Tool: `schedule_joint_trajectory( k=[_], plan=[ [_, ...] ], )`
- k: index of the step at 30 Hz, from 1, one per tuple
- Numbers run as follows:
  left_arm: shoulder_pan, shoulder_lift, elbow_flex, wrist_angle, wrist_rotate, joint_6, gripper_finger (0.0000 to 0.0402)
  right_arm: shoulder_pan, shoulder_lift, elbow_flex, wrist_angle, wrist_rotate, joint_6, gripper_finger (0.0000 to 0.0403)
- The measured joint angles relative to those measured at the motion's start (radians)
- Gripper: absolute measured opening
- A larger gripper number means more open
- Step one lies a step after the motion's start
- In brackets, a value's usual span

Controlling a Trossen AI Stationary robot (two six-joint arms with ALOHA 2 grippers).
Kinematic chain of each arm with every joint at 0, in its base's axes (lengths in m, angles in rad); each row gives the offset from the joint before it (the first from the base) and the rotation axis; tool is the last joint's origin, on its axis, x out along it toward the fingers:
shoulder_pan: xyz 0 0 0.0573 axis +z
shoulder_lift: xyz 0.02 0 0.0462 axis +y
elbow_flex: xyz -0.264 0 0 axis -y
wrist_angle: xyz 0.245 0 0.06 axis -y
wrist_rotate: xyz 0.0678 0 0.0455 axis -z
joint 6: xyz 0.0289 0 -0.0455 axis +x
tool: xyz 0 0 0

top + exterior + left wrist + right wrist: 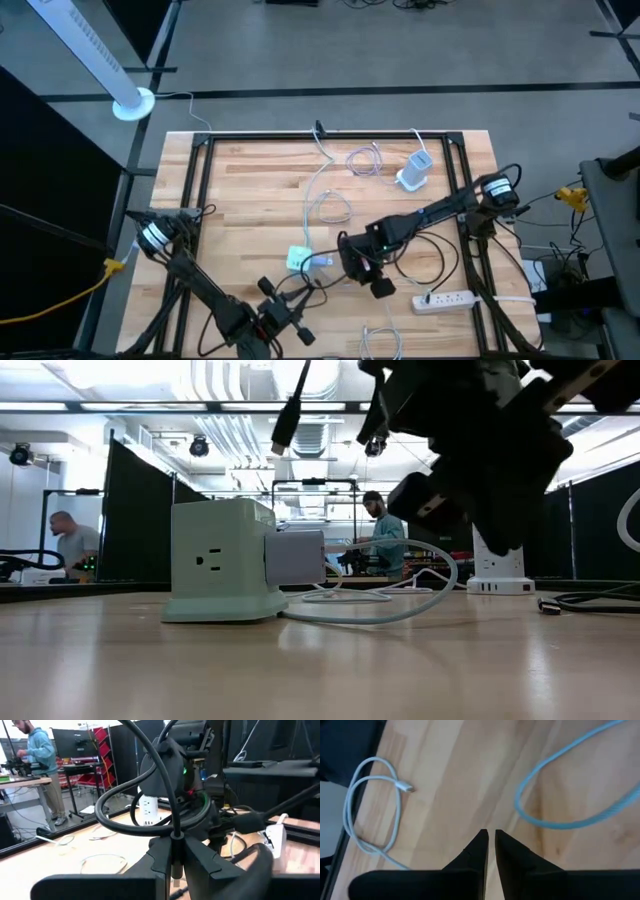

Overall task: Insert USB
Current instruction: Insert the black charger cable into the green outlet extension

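A pale green power cube (298, 259) (218, 560) stands on the wooden table with a white adapter (295, 556) plugged into its side and a white cord trailing off. My left gripper (276, 318) (175, 847), near the table's near edge, is shut on a black cable (172, 795). In the low view a black plug (284, 432) hangs tip down above the cube. My right gripper (378, 285) (491, 835) hovers just right of the cube, pointing down at bare wood, shut on nothing; it shows as a dark mass (480, 470) in the low view. My left gripper pinches the black cable (174, 840) between its two fingertips, the fingers lying across it. A short stub of the cable (176, 872) runs back between the fingers. Beyond them the cable rises in a slack loop, lifted clear of the table.
A white power strip (450, 298) lies near the right near corner. A white charger (413, 172) and coiled white cables (365, 160) sit toward the far edge. A white cable with a small plug (372, 810) and a light blue cable (570, 800) lie under my right gripper. People stand beyond the table.
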Motion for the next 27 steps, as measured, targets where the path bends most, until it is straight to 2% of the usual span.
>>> schedule_joint_trajectory(
  k=[6, 10, 16, 22, 27],
  plan=[
    [0.020, 0.013, -0.026, -0.009, -0.001, 0.000, 0.0022, 0.007, -0.001, -0.001, 0.024, 0.021, 0.000, 0.0015],
    [0.024, 0.008, -0.058, -0.010, -0.001, -0.001, 0.0022, 0.007, 0.002, -0.033, 0.195, 0.105, 0.013, 0.0012],
    [-0.021, -0.023, -0.103, -0.017, 0.000, 0.006, 0.0022, 0.007, 0.017, -0.053, 0.429, 0.112, -0.060, 0.0013],
    [-0.066, -0.143, -0.223, -0.014, 0.000, -0.028, 0.0022, 0.002, 0.031, -0.037, 0.590, 0.142, -0.235, 0.0013],
    [-0.074, -0.218, -0.327, -0.011, 0.001, -0.113, 0.0022, -0.021, 0.050, -0.030, 0.615, 0.284, -0.366, 0.0013]
  ],
)
